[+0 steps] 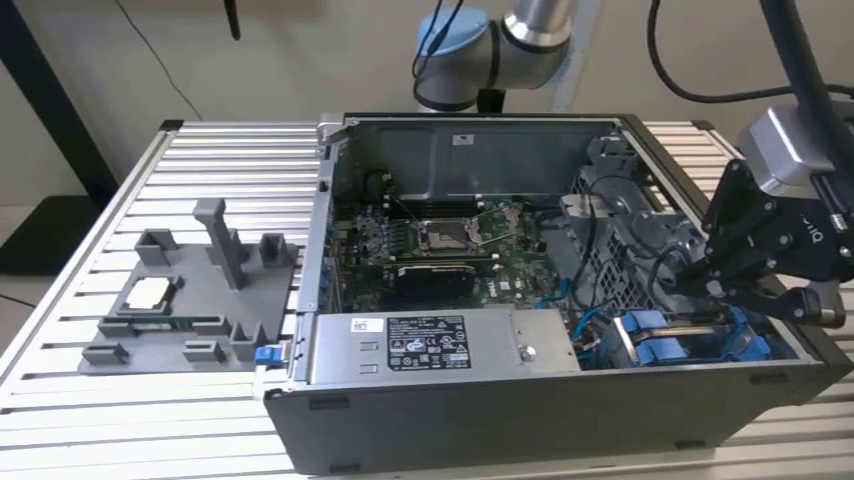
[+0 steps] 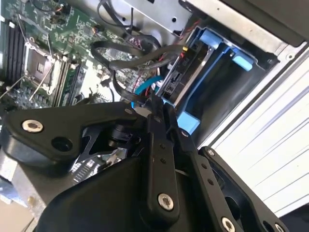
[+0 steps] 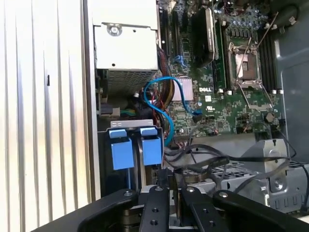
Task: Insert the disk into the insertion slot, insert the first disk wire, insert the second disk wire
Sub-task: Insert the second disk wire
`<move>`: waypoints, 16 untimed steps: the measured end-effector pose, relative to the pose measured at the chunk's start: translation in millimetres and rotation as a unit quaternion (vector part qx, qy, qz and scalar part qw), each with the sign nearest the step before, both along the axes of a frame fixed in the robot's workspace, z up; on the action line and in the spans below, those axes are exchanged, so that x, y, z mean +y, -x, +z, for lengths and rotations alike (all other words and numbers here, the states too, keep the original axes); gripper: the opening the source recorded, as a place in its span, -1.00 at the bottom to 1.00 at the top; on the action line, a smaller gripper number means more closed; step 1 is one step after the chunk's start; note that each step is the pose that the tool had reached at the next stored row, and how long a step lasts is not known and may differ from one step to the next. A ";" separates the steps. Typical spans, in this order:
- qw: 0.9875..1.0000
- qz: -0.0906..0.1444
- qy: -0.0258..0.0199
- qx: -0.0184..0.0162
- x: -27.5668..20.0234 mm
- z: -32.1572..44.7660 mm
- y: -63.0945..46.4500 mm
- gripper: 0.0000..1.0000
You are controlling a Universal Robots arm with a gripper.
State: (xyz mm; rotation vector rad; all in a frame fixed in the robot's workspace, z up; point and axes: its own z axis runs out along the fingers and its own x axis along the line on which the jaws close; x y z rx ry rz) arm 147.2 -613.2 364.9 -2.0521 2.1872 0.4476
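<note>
The disk point(image 2: 186, 72) sits in its blue carrier inside the drive bay at the case's front corner, on the exterior view's right point(image 1: 674, 342). In the first wrist view its blue tab point(image 3: 152, 149) stands beside a second blue tab point(image 3: 120, 152). My gripper point(image 2: 155, 104) hangs at the disk's connector edge, fingers drawn together on the end of a black disk wire point(image 2: 113, 53). The wire's plug is mostly hidden behind the fingers point(image 3: 159, 195). In the exterior view the gripper point(image 1: 721, 290) is low inside the case above the bay. Black flat cables point(image 3: 203, 164) loop close by.
The open computer case point(image 1: 441, 420) lies on a slatted metal table point(image 1: 227, 150). Inside are the motherboard point(image 1: 441, 240), a grey power-supply box point(image 1: 427, 345) and a light blue cable point(image 3: 161, 104). A grey fixture tray point(image 1: 187, 300) with small parts sits at the exterior view's left.
</note>
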 end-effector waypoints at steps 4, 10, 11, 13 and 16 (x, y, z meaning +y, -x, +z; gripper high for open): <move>1.000 0.003 0.000 -0.015 0.4 -0.1 3.7 -0.67; 1.000 0.005 0.007 -0.016 0.7 -0.2 3.8 -0.67; 1.000 0.005 0.016 -0.016 1.2 -0.4 3.9 -0.67; 0.999 0.005 0.034 -0.018 3.7 -0.6 4.6 -0.67; 0.999 0.005 0.044 -0.029 10.5 -2.0 6.6 -0.67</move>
